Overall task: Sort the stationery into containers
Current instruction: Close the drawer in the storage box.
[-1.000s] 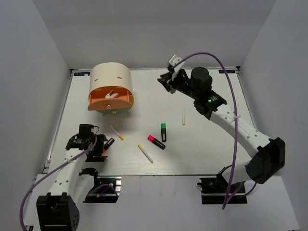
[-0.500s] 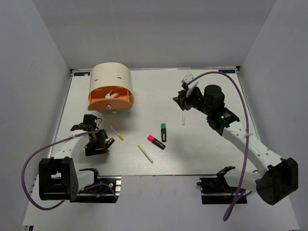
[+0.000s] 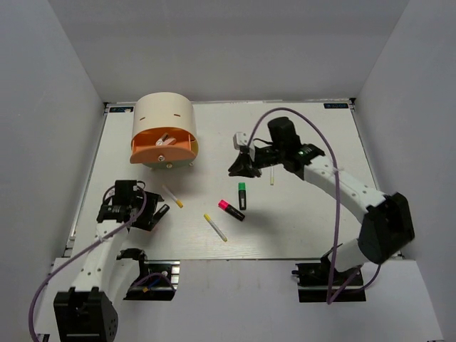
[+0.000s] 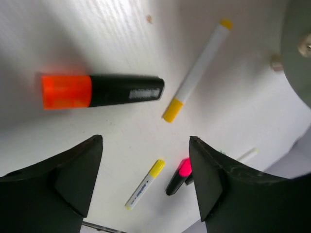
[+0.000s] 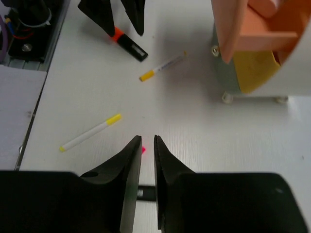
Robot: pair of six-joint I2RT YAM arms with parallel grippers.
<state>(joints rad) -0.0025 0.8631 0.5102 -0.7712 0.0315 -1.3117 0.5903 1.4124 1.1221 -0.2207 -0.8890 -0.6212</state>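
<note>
Well, the left gripper (image 4: 146,141) hangs on the near side of the cabinet (image 3: 162,114), fingers spread wide and holding nothing. The orange-capped highlighter (image 4: 102,91) lies just beyond its tips, and a white pen (image 4: 197,70) lies between that highlighter and the cabinet. The right gripper (image 5: 147,141) hovers to the cabinet's right, fingers drawn almost together with only a slit between them and nothing in it. The pink-capped highlighter (image 3: 230,209) and green-capped highlighter (image 3: 242,194) lie right of the cabinet and nearer the arms

Pens (image 3: 173,197), highlighters (image 3: 231,209) flat near orange-drawered beige cabinet (image 3: 164,117)
</note>
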